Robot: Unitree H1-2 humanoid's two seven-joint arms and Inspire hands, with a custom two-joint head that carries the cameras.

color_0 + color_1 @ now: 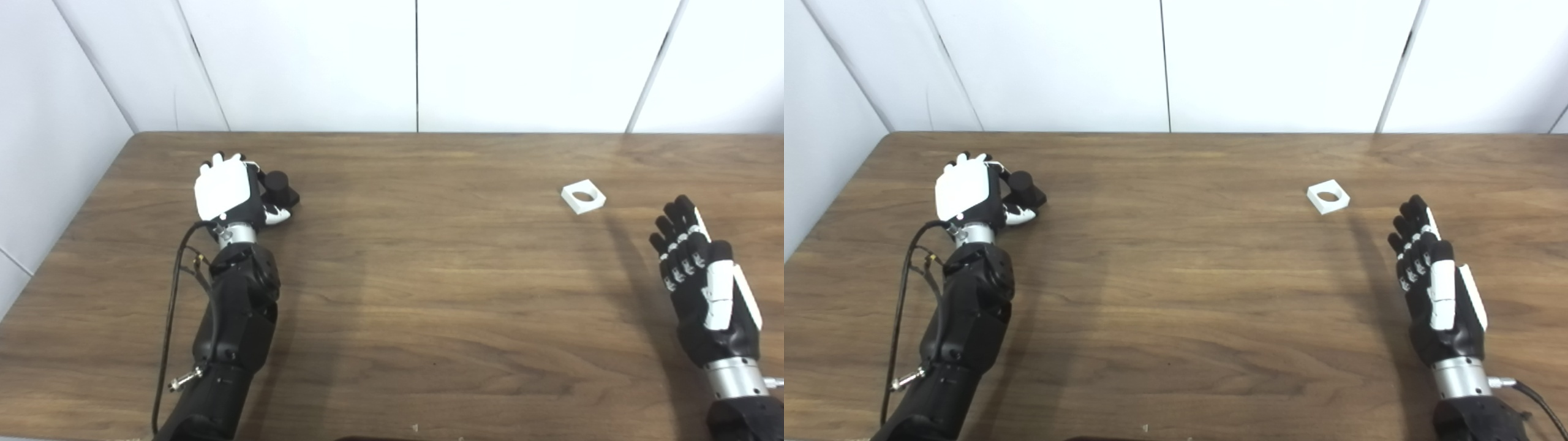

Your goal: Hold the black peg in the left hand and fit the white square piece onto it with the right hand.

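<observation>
my left hand (228, 191) curls around the black peg (280, 187) on the table (429, 294), barely begun. my right hand (704, 288) waits, fingers spread and empty, near the white square piece (583, 196), untouched; fitting remains.

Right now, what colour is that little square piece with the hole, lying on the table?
White; the square piece shows best in the left eye view.
</observation>
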